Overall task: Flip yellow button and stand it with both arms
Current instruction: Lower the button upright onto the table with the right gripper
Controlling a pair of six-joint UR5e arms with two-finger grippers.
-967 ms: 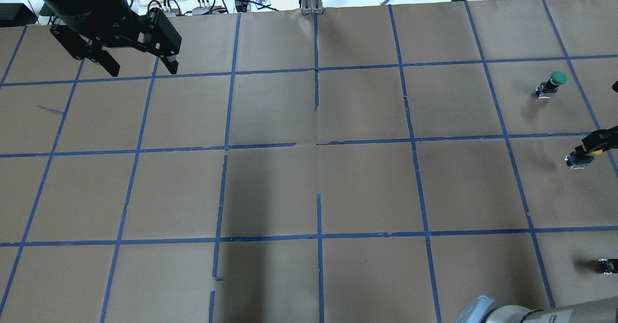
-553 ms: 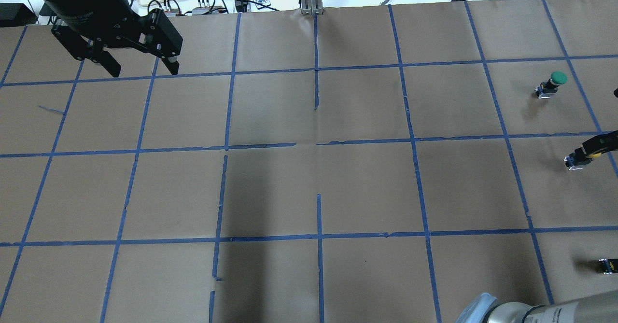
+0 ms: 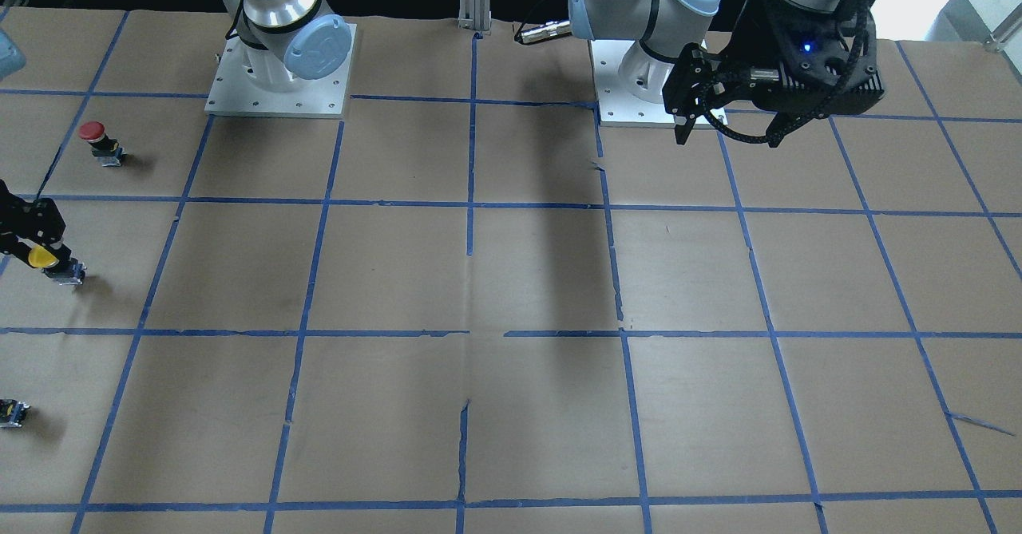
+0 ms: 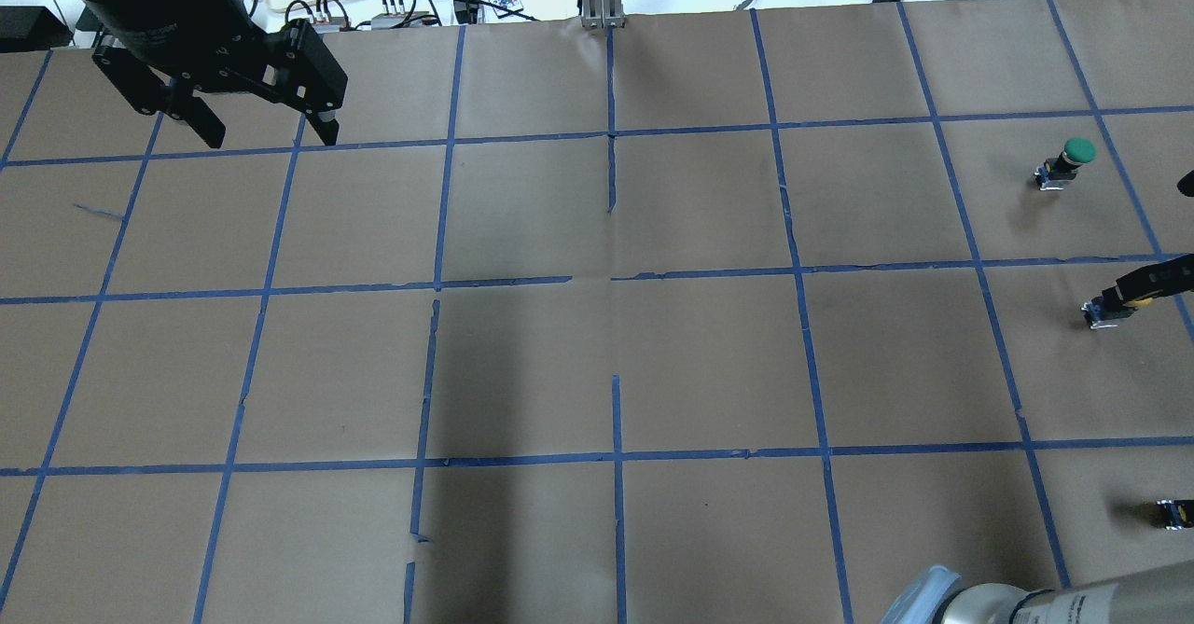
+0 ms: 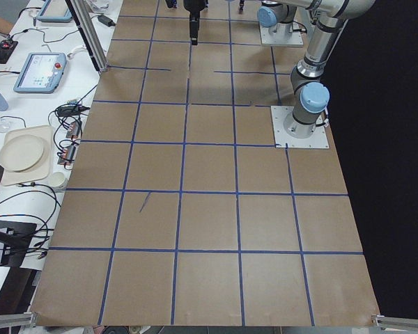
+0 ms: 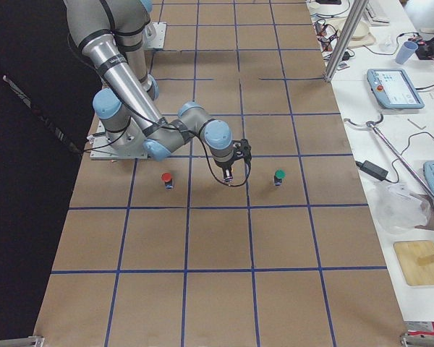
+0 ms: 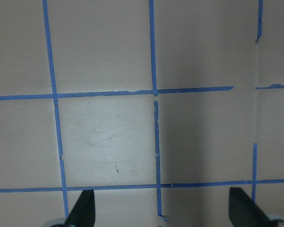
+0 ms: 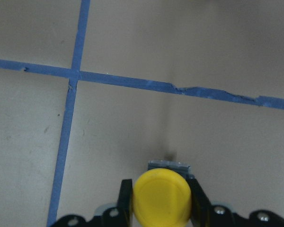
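Observation:
The yellow button [image 8: 162,197] sits between the right gripper's fingers [image 8: 199,201], yellow cap toward the wrist camera and silver base pointing away. My right gripper [image 4: 1136,294] is shut on it at the table's right edge, low over the paper. The button is tilted [image 3: 41,257]; I cannot tell whether its base touches the table. The side view shows the right gripper [image 6: 228,172] too. My left gripper [image 4: 268,134] is open and empty, high over the far left of the table, also in the front view [image 3: 728,136] and its wrist view [image 7: 163,215].
A green-capped button [image 4: 1070,159] stands beyond the yellow one. A red-capped button [image 3: 93,136] stands nearer the robot's base. Small black bodies show at frame edges [image 4: 1175,512] [image 3: 12,413], tops cut off. Brown paper with blue tape grid [image 4: 616,279] covers the table.
The right gripper has swung the yellow button's base a little to the left in the overhead view, lowering it toward the table. The left gripper has drifted slightly farther away.

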